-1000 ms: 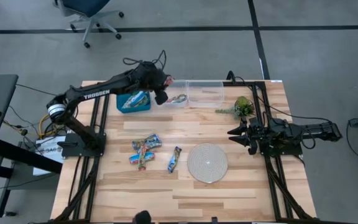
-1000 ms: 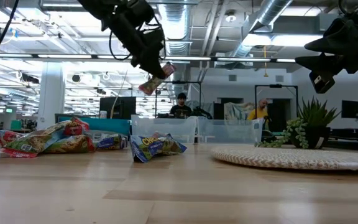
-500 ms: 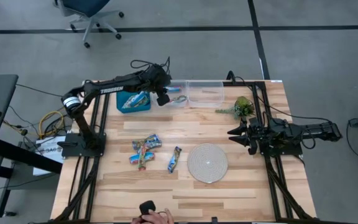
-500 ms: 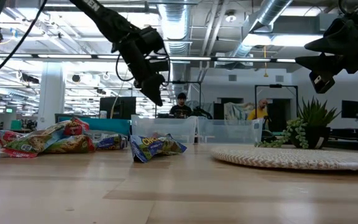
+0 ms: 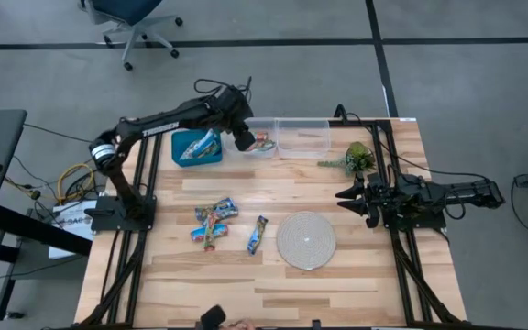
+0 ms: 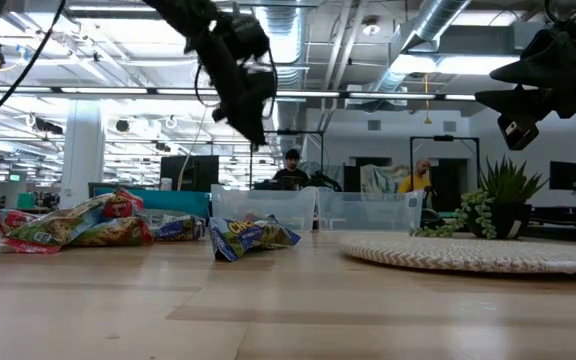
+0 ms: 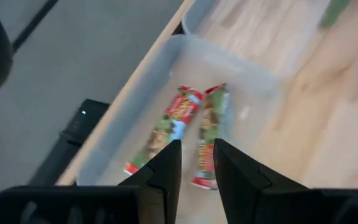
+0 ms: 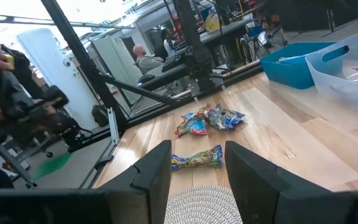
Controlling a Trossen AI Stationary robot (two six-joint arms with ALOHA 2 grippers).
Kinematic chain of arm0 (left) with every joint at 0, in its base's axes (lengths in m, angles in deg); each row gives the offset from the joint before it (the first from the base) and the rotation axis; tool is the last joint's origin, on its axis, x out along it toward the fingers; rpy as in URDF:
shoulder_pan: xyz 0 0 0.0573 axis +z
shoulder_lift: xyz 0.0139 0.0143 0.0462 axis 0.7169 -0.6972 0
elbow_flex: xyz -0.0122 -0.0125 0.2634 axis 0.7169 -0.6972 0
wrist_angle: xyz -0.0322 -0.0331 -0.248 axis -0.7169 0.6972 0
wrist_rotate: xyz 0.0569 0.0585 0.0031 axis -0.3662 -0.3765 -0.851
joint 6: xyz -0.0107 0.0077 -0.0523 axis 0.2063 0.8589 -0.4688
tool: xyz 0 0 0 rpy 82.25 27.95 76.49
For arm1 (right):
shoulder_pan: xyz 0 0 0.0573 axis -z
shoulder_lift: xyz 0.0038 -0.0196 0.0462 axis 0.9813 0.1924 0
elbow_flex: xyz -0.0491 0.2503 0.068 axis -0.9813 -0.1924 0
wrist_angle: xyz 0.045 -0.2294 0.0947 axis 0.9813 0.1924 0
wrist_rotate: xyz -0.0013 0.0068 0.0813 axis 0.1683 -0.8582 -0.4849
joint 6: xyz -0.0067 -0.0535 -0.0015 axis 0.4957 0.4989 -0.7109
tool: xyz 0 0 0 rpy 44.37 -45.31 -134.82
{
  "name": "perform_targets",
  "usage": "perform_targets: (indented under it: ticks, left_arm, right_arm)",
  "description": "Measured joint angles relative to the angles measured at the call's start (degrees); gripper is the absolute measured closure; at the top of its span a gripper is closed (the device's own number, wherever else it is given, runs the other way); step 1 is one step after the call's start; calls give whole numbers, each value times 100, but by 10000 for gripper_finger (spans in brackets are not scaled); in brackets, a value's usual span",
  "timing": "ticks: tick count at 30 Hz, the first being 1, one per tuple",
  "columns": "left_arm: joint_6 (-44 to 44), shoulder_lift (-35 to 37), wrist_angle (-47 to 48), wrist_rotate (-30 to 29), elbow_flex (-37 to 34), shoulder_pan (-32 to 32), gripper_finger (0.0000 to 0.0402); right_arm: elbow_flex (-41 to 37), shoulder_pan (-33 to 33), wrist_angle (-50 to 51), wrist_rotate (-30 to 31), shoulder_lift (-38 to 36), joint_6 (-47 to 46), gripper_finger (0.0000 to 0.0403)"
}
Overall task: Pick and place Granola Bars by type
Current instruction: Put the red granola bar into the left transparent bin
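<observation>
My left gripper (image 5: 244, 139) hangs open over the left compartment of the clear bin (image 5: 287, 137), pointing steeply down, with nothing between its fingers. Below it, in the left wrist view, two red-and-green Granola Bars (image 7: 166, 127) (image 7: 209, 134) lie flat on the bin's floor. A blue bin (image 5: 197, 147) beside it holds blue-and-white bars. A heap of loose bars (image 5: 214, 220) and a single bar (image 5: 258, 235) lie on the table's middle. My right gripper (image 5: 346, 195) waits open at the table's right edge.
A round woven mat (image 5: 305, 240) lies right of the loose bars. A green plant sprig (image 5: 356, 158) lies at the far right. A person's hand (image 5: 236, 324) and a dark object (image 5: 212, 316) show at the table's near edge.
My left gripper has let go of the red-wrapped bar that it held above the clear bin; the bar has dropped away from its fingers. The gripper dipped toward the bin and then rose again, staying above the same compartment.
</observation>
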Motion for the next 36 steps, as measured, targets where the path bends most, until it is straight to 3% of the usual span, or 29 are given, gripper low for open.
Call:
perform_targets:
  ticks: [6,14,19,29,36]
  left_arm:
    - [-1337,537,710,-2,22,-537,314]
    - [-3113,974,1585,-297,20,-1735,304]
    - [-4361,977,1975,-272,20,-2414,276]
    - [-6047,975,3312,-256,18,-3581,225]
    - [-7238,953,4122,17,-19,-4059,208]
  right_arm:
    - [0,0,0,0,2,1,259]
    - [1,2,1,0,2,1,261]
    - [1,1,-1,0,2,1,259]
    - [1,0,-1,0,0,1,260]
    - [-1,2,1,2,2,1,261]
